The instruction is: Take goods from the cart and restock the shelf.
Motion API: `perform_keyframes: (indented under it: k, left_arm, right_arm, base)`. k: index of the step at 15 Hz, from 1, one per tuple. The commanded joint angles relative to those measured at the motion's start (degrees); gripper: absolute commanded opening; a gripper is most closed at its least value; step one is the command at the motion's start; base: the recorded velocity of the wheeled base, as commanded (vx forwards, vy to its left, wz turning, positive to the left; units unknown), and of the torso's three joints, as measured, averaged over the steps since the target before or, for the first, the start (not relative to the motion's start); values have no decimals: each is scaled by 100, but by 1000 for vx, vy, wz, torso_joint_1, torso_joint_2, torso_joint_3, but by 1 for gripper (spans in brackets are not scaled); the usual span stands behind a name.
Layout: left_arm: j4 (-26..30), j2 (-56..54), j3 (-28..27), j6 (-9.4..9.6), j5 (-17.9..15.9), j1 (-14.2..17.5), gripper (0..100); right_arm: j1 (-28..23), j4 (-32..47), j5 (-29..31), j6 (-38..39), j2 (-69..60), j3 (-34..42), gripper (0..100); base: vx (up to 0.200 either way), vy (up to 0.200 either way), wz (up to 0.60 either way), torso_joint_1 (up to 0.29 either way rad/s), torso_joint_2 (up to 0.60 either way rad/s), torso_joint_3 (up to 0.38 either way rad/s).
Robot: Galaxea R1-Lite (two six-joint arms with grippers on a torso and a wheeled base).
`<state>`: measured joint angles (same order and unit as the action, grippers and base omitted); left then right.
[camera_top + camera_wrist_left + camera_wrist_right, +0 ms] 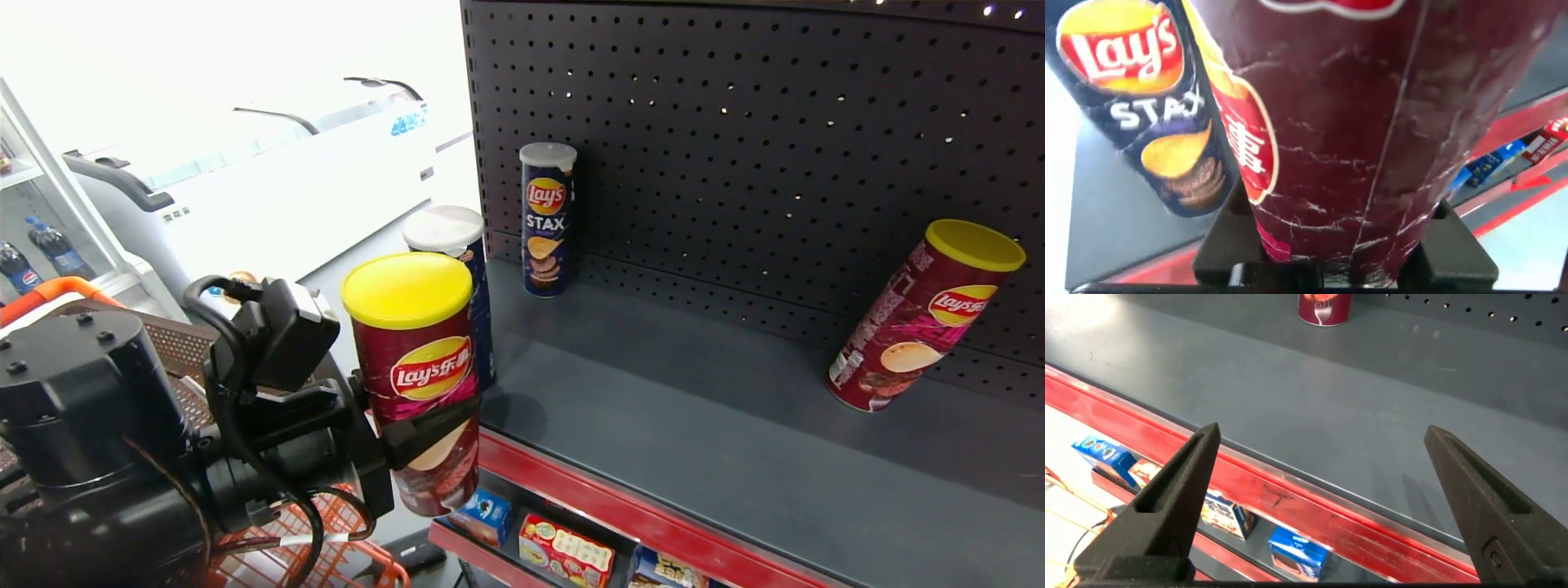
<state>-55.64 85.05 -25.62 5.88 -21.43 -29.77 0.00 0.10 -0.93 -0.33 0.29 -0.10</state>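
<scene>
My left gripper (426,431) is shut on a maroon chips can (412,359) with a yellow lid, held upright just off the left front corner of the dark shelf (694,408). In the left wrist view the can (1355,139) sits between the black fingers (1229,253). A blue can (478,278) with a white lid stands right behind it at the shelf's left edge, and appears in the left wrist view as well (1143,106). My right gripper (1323,498) is open above the shelf's red front edge (1290,490), nothing between its fingers.
A second blue can (547,220) stands upright by the pegboard back. Another maroon can (922,318) stands upright near the pegboard at the right; its base (1324,306) shows beyond the right gripper. Boxes (563,551) fill the lower shelf. The orange cart (326,555) is below left.
</scene>
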Motion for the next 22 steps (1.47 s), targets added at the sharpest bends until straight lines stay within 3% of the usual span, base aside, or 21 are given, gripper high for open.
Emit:
perform_keyframes:
  k: [1,6,15,22]
  left_arm:
    - [9,310,-382,-8,7,-3,0]
    - [62,583,-944,-8,7,24,0]
    - [88,670,-1006,-8,-1,6,0]
    - [88,670,-1006,-16,-1,24,0]
  right_arm:
    - [9,-1,-4,-11,6,1,100]
    - [0,-1,-4,-2,6,1,100]
    - [9,-1,-4,-11,6,1,100]
    - [9,-1,-4,-2,6,1,100]
  base:
    - [0,0,0,0,0,0]
    - [0,0,0,0,0,0]
    - [0,0,0,0,0,0]
    - [0,0,-600,2,0,3]
